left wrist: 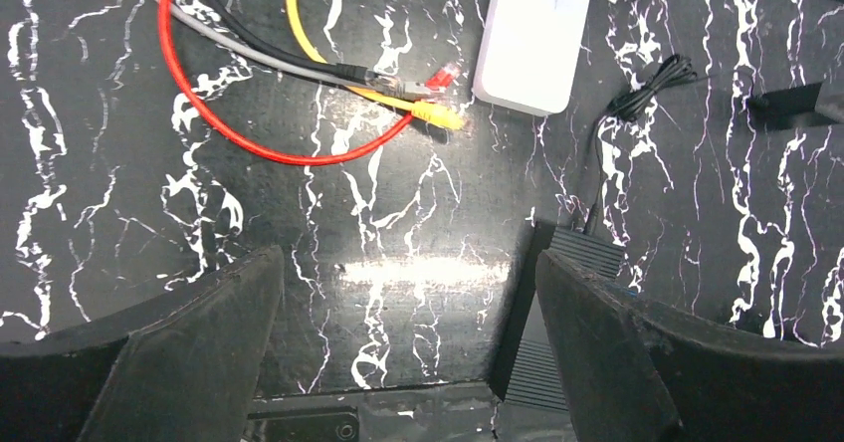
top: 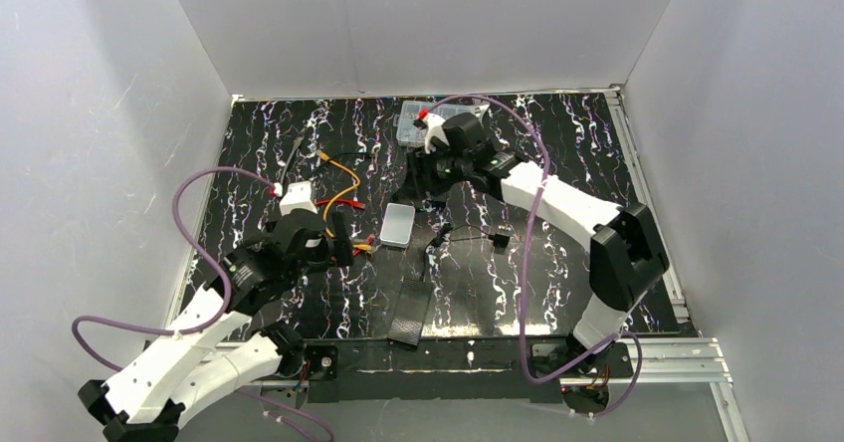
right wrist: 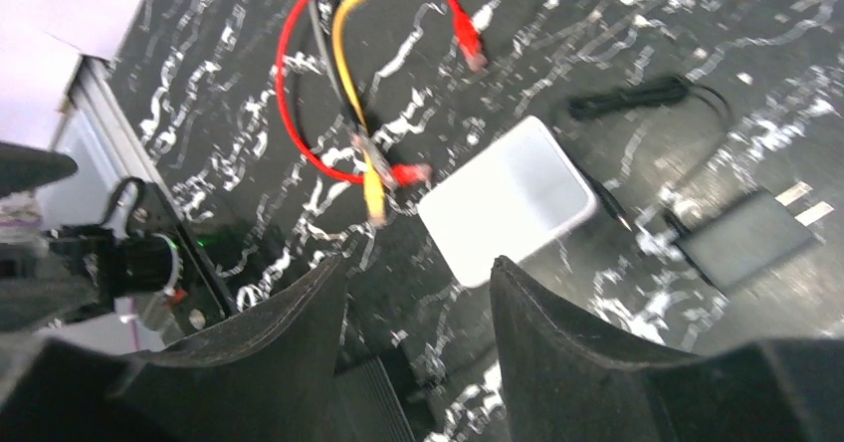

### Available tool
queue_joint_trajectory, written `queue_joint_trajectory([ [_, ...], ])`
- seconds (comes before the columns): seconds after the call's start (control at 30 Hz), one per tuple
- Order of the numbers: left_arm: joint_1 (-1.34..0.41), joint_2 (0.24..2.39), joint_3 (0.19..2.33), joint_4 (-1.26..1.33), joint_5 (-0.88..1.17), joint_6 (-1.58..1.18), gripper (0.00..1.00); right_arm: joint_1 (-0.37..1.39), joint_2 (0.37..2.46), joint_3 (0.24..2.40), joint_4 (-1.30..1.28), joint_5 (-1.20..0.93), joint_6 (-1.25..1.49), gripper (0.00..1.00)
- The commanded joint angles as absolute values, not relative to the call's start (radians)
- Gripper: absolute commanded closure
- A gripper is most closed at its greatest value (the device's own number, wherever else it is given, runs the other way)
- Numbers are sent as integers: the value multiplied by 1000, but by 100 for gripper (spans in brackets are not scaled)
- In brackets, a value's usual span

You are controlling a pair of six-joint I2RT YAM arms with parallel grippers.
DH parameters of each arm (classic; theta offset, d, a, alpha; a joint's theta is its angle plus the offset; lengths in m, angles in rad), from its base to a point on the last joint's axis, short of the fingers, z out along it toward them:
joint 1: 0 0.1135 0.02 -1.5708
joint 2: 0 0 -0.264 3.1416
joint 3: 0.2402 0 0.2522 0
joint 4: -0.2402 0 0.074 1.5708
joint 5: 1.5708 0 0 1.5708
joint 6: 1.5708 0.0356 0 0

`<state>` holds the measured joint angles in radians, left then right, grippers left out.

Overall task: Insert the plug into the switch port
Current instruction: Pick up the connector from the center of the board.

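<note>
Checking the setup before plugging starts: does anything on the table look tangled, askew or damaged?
Only the cables: the red cable, yellow-orange cable and grey cable cross in a loose tangle, their connectors bunched beside the white box. No damage shows.

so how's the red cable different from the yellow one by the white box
The red cable sweeps a wide loop and curls back to its end; the yellow cable runs in one gentle curve. The red cable ends in a red connector, the yellow cable in a yellow boot. Both are thin and end close beside the white box.
</note>
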<state>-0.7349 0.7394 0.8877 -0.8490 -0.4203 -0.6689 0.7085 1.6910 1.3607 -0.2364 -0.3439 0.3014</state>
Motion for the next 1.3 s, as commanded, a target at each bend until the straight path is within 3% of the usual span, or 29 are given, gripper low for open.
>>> queue_joint_trajectory([
  [0.0,-729,681,922,-933,-514,-689,2,751,1783,1474,-142,-409,444,39],
  [0.5,-729,525,894,-931,-508,-611,2,831,2119,1725,18,-326,771,30],
  [1.27,-730,516,865,-942,-533,-623,2,858,2394,1923,80,-192,1169,29],
])
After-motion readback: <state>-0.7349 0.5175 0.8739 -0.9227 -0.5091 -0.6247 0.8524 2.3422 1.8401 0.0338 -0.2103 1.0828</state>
